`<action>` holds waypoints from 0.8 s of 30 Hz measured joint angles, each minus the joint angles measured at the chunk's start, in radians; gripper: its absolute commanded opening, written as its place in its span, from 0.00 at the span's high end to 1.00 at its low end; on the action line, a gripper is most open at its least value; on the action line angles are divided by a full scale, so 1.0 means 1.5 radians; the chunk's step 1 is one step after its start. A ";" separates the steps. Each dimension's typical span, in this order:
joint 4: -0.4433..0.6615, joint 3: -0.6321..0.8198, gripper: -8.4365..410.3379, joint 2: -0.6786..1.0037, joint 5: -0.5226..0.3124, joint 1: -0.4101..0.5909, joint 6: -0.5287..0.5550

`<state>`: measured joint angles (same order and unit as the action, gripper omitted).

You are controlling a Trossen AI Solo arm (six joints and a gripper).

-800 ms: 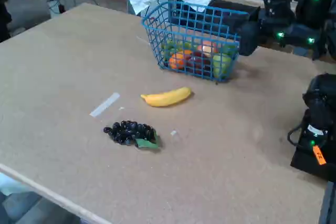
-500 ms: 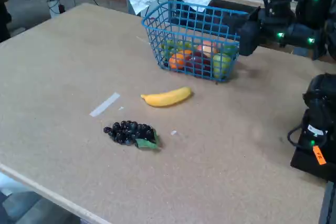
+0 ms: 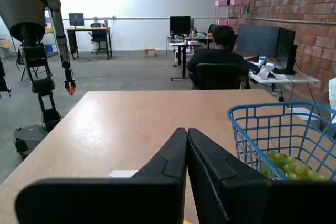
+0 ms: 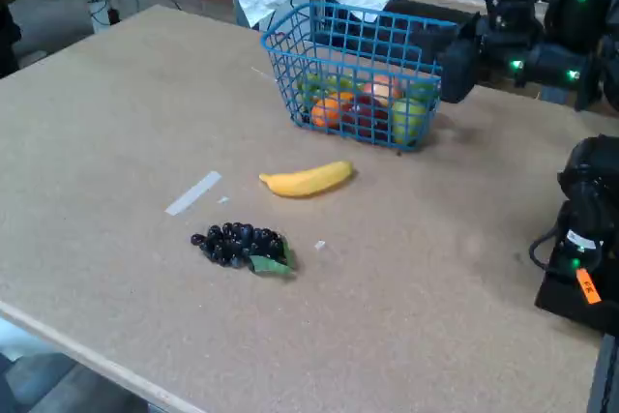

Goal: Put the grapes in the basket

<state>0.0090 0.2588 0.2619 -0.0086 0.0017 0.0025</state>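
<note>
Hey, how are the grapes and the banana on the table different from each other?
The grapes are a knobbly black-purple bunch with a green leaf at one end; the banana is one smooth, curved yellow piece. The grapes look about as long as the banana. The grapes lie nearer the table's front edge in the fixed view; the banana lies closer to the basket. Both rest loose on the table, outside the basket.

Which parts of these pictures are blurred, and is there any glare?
Wrist view: the fingers are close and soft-edged, the far wall glares white, the basket is fairly sharp. Fixed view: even light, slightly soft overall, the grapes lack detail.
</note>
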 measured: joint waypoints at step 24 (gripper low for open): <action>-0.006 0.009 0.90 0.025 0.000 0.000 -0.001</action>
<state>0.0006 0.2726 0.2993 -0.0086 0.0017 0.0017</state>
